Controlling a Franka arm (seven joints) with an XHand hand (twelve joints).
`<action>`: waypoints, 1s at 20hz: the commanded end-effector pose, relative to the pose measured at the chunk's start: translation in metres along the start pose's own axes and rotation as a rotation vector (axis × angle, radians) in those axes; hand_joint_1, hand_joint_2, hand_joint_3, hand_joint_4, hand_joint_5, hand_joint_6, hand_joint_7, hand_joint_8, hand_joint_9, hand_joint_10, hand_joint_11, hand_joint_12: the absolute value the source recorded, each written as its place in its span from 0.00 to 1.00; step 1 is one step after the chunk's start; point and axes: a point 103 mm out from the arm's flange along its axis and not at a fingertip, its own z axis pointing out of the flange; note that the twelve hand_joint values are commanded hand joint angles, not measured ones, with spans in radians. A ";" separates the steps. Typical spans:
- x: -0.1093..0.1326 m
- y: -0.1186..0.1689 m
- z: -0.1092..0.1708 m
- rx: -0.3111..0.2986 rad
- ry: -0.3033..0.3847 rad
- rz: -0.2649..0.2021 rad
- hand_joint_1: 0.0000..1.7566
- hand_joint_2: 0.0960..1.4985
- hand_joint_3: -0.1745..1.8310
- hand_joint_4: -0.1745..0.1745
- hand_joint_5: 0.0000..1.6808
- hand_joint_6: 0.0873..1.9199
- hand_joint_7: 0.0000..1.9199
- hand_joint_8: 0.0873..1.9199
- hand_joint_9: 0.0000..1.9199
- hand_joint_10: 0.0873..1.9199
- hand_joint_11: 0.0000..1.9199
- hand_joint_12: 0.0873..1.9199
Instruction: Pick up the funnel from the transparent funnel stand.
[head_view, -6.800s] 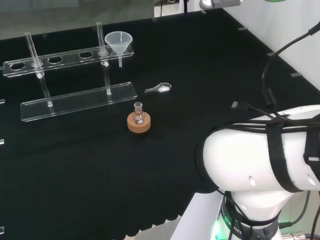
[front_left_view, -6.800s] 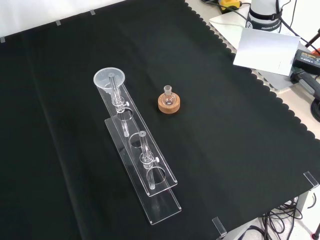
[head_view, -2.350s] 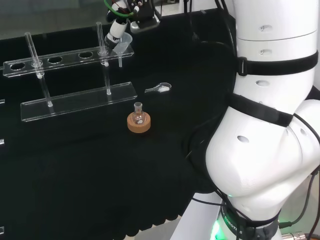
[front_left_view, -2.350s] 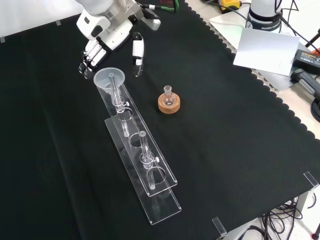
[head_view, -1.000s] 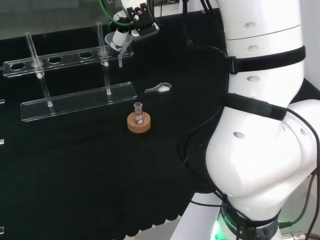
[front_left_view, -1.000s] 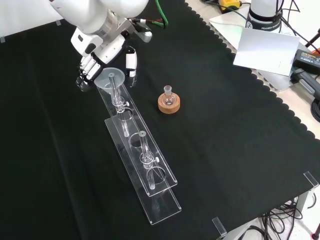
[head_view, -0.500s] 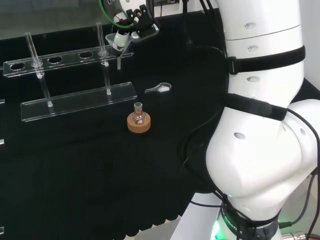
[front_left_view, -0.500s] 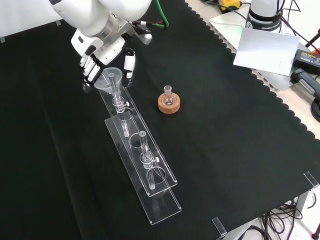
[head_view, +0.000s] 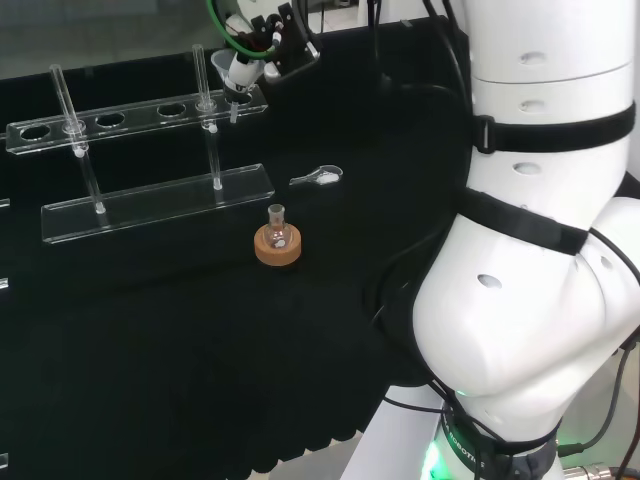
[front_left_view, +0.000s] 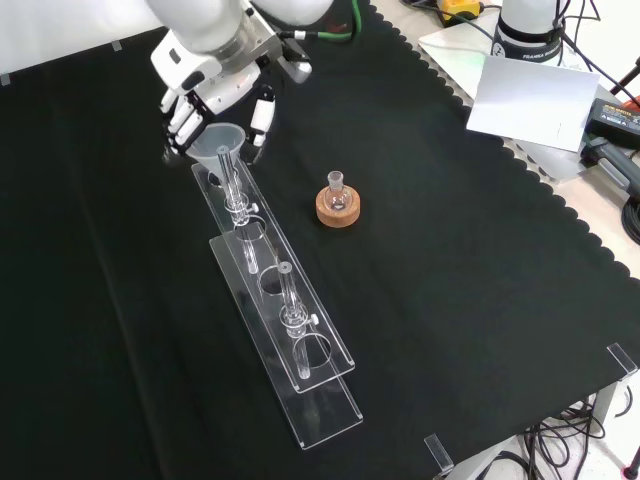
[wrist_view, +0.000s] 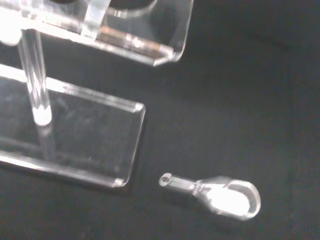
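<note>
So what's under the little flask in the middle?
A round cork ring sits under the small flask as its stand, on the black cloth. The cloth beneath the ring is covered.

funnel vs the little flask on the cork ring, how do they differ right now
The funnel is held in the hand, lifted above the clear stand; the flask sits untouched on its cork ring on the cloth. The funnel is wide-mouthed and tapers down to a stem; the flask is small and narrow-necked. Both are clear.
</note>
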 end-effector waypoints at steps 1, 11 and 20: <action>0.000 -0.019 -0.032 -0.092 -0.083 0.022 0.44 0.71 0.00 0.51 0.29 0.00 0.27 0.30 0.41 0.23 0.25 0.70; -0.010 -0.078 -0.063 -0.116 -0.104 0.094 0.45 0.72 0.00 0.54 0.35 0.00 0.28 0.30 0.42 0.23 0.26 0.69; 0.002 -0.140 -0.065 -0.129 -0.118 0.147 0.45 0.72 0.00 0.54 0.36 0.01 0.29 0.30 0.43 0.22 0.27 0.68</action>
